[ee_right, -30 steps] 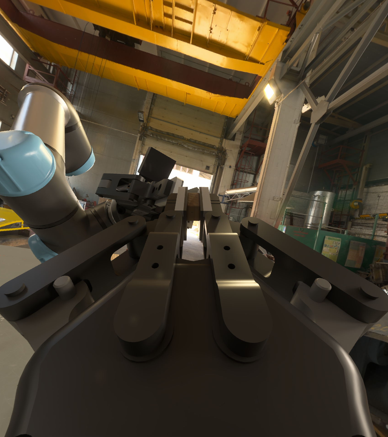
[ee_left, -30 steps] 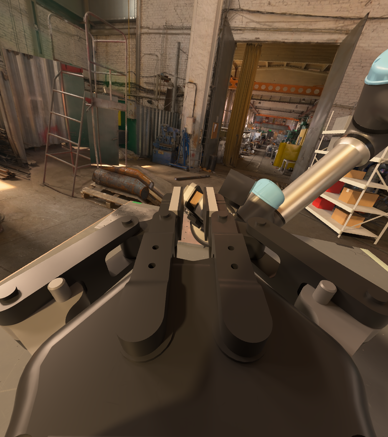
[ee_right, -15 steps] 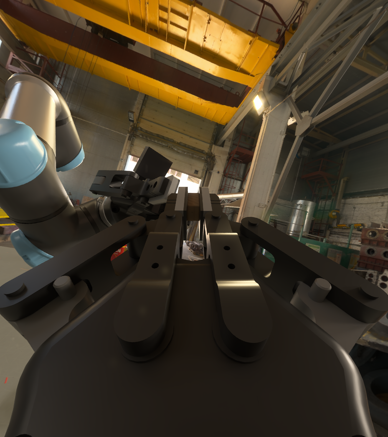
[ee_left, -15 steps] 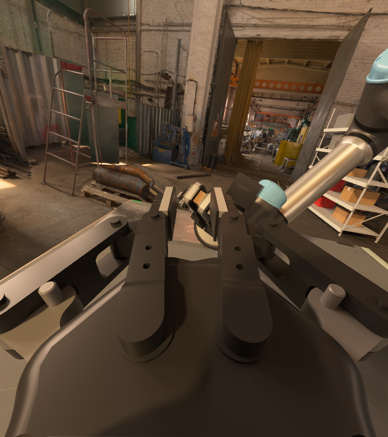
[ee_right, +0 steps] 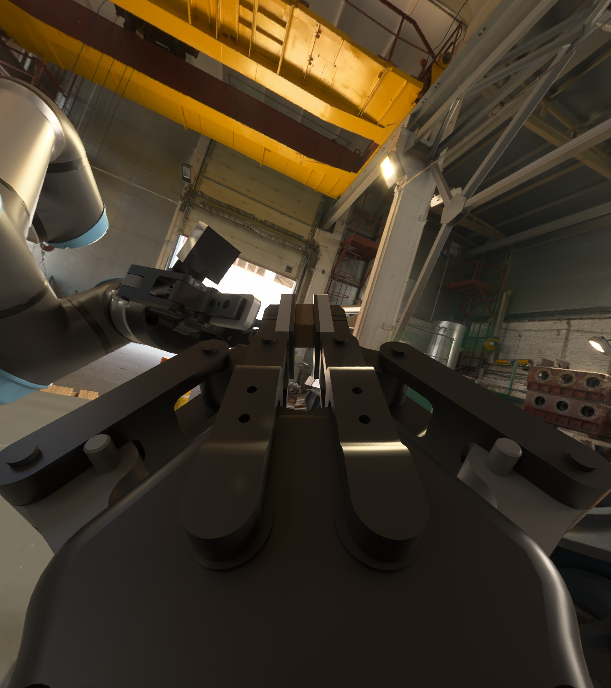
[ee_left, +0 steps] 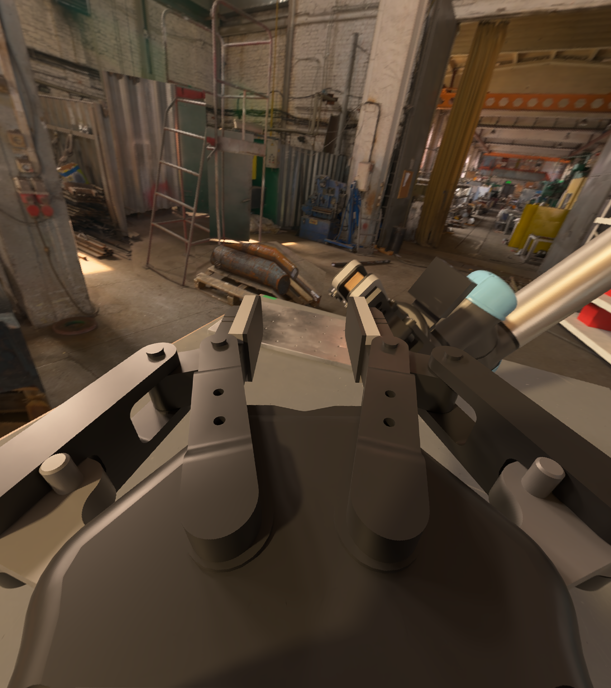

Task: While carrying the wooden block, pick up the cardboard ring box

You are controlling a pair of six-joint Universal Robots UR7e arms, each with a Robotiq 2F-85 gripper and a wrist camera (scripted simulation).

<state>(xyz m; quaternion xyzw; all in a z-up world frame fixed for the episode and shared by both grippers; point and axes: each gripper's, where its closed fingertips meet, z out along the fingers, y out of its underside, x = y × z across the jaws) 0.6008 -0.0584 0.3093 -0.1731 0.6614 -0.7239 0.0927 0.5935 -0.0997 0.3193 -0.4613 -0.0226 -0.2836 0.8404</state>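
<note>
My right gripper is shut on the wooden block, a small tan cube held at the fingertips, raised and tilted upward. It also shows in the left wrist view with the block between its pads, just beyond my left fingers. My left gripper is open and empty above the grey table. It shows in the right wrist view to the left of the block. No cardboard ring box is in view.
A dull metal plate lies on the table beyond my left fingertips. The right arm reaches in from the right. The left arm fills the left of the right wrist view.
My left gripper has opened from nearly shut to wide open. The right gripper with the block has shifted right and farther off in the left wrist view.
</note>
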